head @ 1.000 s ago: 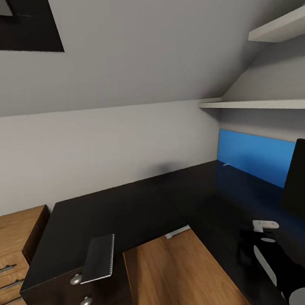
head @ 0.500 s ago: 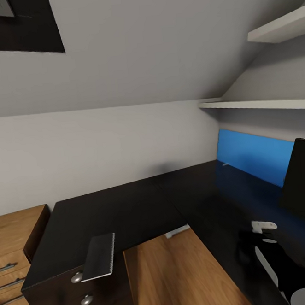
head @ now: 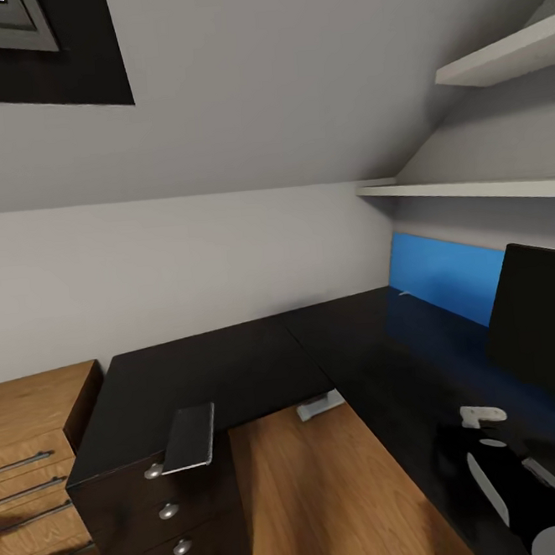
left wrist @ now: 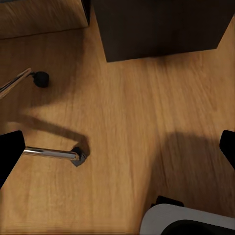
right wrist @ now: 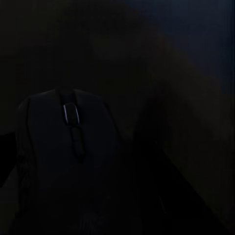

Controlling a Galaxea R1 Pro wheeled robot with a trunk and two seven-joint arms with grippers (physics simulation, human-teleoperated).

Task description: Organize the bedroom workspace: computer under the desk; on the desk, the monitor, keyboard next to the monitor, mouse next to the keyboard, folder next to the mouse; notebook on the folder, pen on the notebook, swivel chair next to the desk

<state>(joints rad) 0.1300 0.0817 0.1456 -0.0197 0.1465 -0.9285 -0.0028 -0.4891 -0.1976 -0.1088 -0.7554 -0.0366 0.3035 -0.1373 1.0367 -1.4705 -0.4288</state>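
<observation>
Right wrist view: rounded matte-black mouse (right wrist: 68, 161) on glossy desk (right wrist: 186, 58); claw state unclear.

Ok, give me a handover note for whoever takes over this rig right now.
Left gripper: open, empty, over the wood floor near a chrome swivel chair leg.
Right gripper: too dark to tell its state; the small black rounded mouse lies close in front of it on a dark surface.
The wide black monitor stands on the glossy black L-shaped desk. The dark grey spiral notebook lies at the desk's drawer end, overhanging the edge.
Done: monitor on desk.
Left: keyboard and mouse beside the monitor, the folder, notebook and pen stack, the chair to the desk.
</observation>
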